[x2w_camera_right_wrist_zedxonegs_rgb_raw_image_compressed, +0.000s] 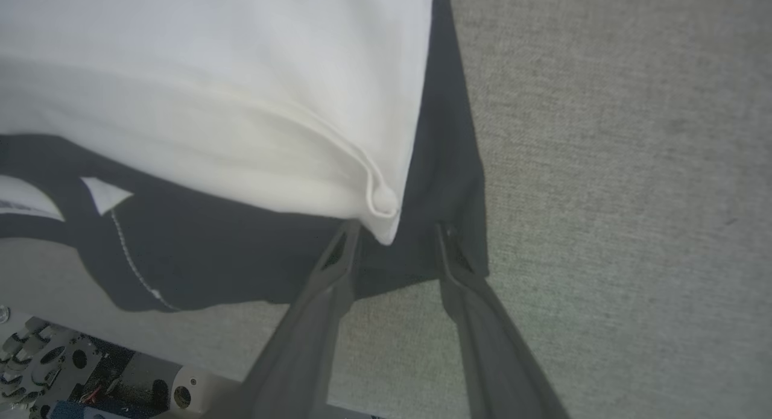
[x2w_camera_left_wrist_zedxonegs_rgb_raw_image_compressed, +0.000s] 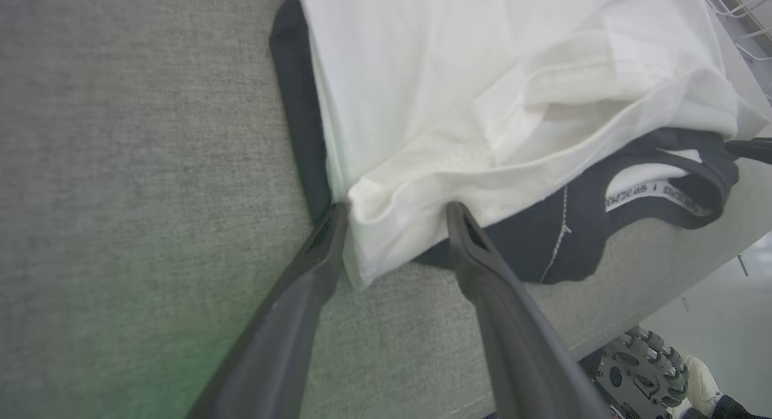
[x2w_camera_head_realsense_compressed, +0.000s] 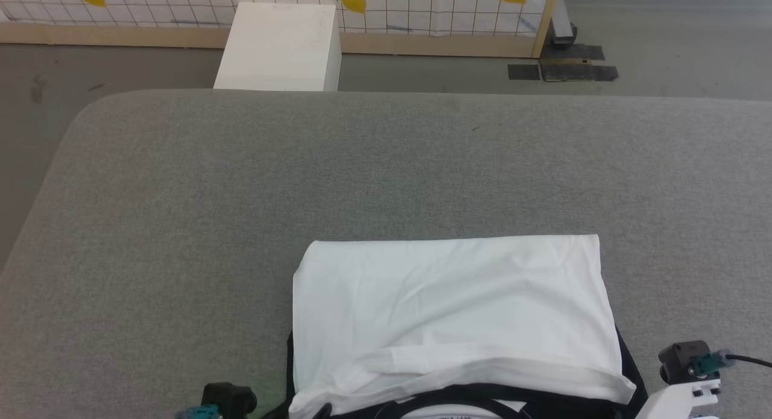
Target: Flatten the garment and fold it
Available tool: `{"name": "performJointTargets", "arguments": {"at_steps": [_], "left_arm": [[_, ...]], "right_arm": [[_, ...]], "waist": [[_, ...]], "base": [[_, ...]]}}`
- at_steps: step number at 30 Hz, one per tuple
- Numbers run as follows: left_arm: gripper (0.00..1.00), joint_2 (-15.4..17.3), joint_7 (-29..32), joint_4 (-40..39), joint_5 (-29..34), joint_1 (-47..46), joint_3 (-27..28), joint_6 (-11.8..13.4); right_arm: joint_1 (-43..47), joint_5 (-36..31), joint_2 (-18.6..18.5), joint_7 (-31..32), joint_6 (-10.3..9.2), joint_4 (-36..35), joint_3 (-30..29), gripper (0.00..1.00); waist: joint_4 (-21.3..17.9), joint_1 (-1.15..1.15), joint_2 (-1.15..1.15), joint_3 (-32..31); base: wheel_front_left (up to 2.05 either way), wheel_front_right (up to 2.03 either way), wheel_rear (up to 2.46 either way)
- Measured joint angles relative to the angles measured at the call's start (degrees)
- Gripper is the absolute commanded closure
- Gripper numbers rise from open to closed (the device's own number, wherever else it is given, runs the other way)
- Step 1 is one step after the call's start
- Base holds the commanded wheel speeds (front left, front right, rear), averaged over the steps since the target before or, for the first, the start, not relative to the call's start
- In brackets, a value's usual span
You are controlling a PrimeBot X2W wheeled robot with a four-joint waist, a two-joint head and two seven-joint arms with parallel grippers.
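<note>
The garment (x2w_camera_head_realsense_compressed: 452, 310) lies folded on the grey table near its front edge, white body on top. Black sleeve cloth and the black neckband (x2w_camera_left_wrist_zedxonegs_rgb_raw_image_compressed: 669, 208) stick out beneath. My left gripper (x2w_camera_left_wrist_zedxonegs_rgb_raw_image_compressed: 395, 211) is open, its two fingers straddling the near left white corner (x2w_camera_left_wrist_zedxonegs_rgb_raw_image_compressed: 374, 226), which lies loose between them. My right gripper (x2w_camera_right_wrist_zedxonegs_rgb_raw_image_compressed: 397, 231) is open too, with its fingers on either side of the near right white corner (x2w_camera_right_wrist_zedxonegs_rgb_raw_image_compressed: 380, 205), above the black sleeve (x2w_camera_right_wrist_zedxonegs_rgb_raw_image_compressed: 446, 166). In the head view the left wrist (x2w_camera_head_realsense_compressed: 226, 401) and right wrist (x2w_camera_head_realsense_compressed: 687, 377) flank the garment.
The grey padded table (x2w_camera_head_realsense_compressed: 241, 184) stretches far beyond the garment. A white box (x2w_camera_head_realsense_compressed: 280, 45) stands on the floor behind it, before a lemon-print grid wall. The table's front edge and my wheeled base (x2w_camera_left_wrist_zedxonegs_rgb_raw_image_compressed: 642, 371) lie just under the grippers.
</note>
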Motion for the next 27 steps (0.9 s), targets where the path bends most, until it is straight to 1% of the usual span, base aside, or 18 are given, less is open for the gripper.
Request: {"name": "performJointTargets", "arguments": {"at_steps": [4, 9, 14, 17, 21, 23, 27], "left_arm": [[0.00, -0.6, -2.1, 1.5, -0.1, 0.3, 0.8, 1.1], [0.00, -1.1, -6.5, 3.2, -0.6, 1.5, 3.4, 2.5], [0.00, -1.2, -12.4, 3.6, -1.0, 2.7, 6.6, 3.5], [0.00, -1.6, -14.6, 2.8, -0.2, 2.8, 9.8, 4.7], [0.00, -3.0, -15.1, 0.3, 3.5, 2.5, 14.2, 6.2], [0.00, -4.7, -15.3, -2.1, 6.4, 2.1, 17.2, 6.6], [0.00, -8.5, -15.3, -5.5, 11.5, 1.0, 22.1, 7.0]], "right_arm": [[2.0, -0.7, 0.4, 1.1, 0.00, -0.6, -2.0, 0.00], [4.5, -1.3, 3.0, 1.5, 0.00, -1.8, -5.7, 0.00], [6.4, -1.3, 5.5, -1.4, 0.00, -3.8, -9.4, 0.00], [7.1, -1.3, 6.4, -4.3, -0.01, -5.3, -11.9, 0.00], [6.7, -1.0, 6.9, -9.8, -0.01, -7.2, -14.2, 0.00], [5.6, 0.8, 6.9, -13.3, -0.01, -7.1, -14.3, 0.00], [2.9, 4.9, 6.9, -20.1, -0.01, -5.6, -12.5, 0.00]], "waist": [[0.1, 0.00, 0.00, -0.9], [0.3, 0.00, 0.00, -2.2], [0.8, 0.00, 0.00, -3.7], [1.2, 0.00, 0.00, -4.5], [1.7, 0.00, 0.00, -5.0], [1.9, 0.00, 0.00, -5.1], [1.8, 0.00, 0.00, -5.1]], "base": [[0.00, 0.00, 0.00], [0.00, 0.00, 0.00], [0.00, 0.00, 0.00], [0.00, 0.00, 0.00], [0.00, 0.00, 0.00], [0.00, 0.00, 0.00], [0.00, 0.00, 0.00]]}}
